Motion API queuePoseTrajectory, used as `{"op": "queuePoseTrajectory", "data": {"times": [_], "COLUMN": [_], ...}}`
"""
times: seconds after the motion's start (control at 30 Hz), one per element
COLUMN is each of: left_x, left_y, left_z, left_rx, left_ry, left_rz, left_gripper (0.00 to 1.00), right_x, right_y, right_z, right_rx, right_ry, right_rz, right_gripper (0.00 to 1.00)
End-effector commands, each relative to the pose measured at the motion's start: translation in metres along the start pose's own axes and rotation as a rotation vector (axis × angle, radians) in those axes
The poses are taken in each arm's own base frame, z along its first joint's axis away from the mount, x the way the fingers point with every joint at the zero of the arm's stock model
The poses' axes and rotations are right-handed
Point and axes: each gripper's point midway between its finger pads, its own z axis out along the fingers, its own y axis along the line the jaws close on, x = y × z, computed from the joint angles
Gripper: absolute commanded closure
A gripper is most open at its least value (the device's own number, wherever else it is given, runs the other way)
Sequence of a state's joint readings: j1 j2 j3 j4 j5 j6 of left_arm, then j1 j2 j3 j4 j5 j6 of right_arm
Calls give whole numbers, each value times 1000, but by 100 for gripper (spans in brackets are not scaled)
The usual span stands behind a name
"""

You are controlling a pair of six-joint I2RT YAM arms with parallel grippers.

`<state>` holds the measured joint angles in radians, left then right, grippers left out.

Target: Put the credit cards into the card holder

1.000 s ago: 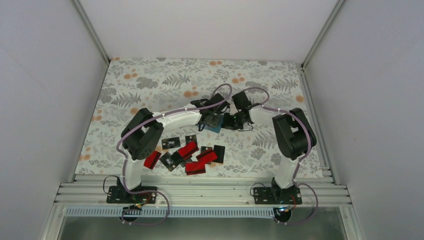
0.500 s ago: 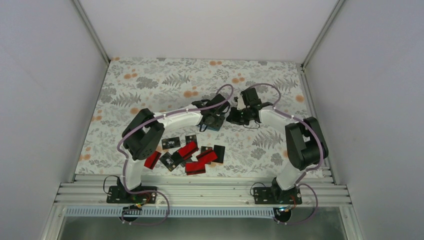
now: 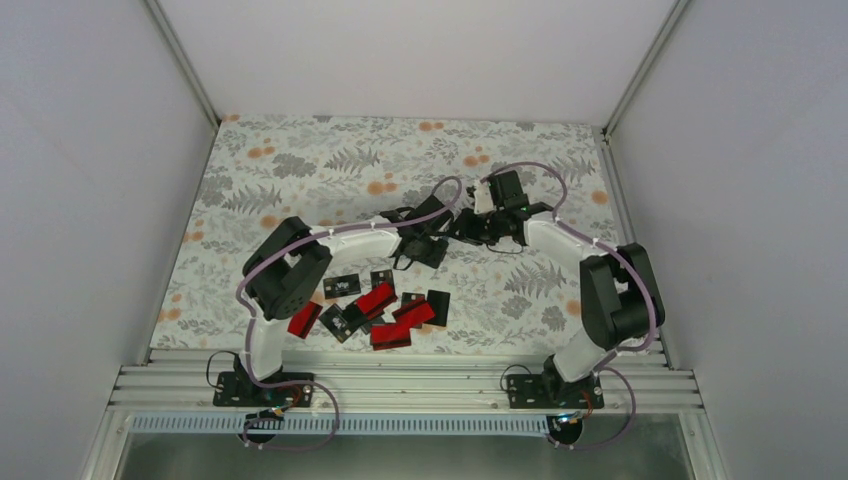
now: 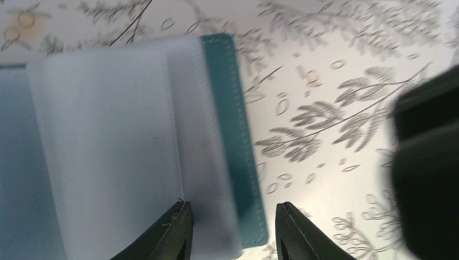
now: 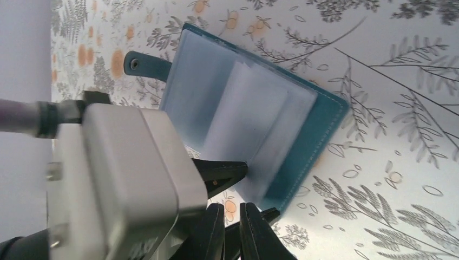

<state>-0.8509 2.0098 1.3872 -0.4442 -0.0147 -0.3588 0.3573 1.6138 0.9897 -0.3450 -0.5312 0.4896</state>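
Opening step looks done: card holder (image 5: 325, 124) lies spread flat mid-table (image 3: 300, 160). Left end effector (image 4: 231, 205) part open over its edge, gripping nothing; right end effector (image 5: 231, 206) nearly closed, empty. Next, probably: pick one of the cards (image 3: 378, 300).

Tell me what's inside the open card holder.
Clear plastic sleeves fan out inside the teal card holder, and those in view look empty. The left gripper hides one corner, so that part cannot be checked.

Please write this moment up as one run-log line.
card holder: open | left gripper: open, straddling its edge | right gripper: nearly shut, beside it | credit cards: loose, outside it
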Motion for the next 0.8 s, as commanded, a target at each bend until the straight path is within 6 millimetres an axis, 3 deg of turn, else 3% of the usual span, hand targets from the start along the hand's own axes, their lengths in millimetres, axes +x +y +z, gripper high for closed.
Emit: {"op": "queuePoseTrajectory", "data": {"times": [0.0, 0.23, 0.5, 0.77], "left_x": [-5, -5, -7, -11], "left_y": [2, 9, 11, 23], "left_z": [-12, -15, -14, -19], "left_rx": [35, 51, 85, 85], "left_ry": [-44, -63, -70, -84], "left_rz": [-34, -51, -66, -100], "left_gripper": [63, 64, 66, 66], "right_x": [-14, -11, -3, 6], "right_y": [25, 20, -3, -26], "right_z": [2, 29, 59, 77], "right_rx": [-126, -163, -129, -70], "right_ry": [9, 86, 140, 173], "right_rz": [-25, 6, 48, 70], "right_gripper": [90, 89, 92, 95]}}
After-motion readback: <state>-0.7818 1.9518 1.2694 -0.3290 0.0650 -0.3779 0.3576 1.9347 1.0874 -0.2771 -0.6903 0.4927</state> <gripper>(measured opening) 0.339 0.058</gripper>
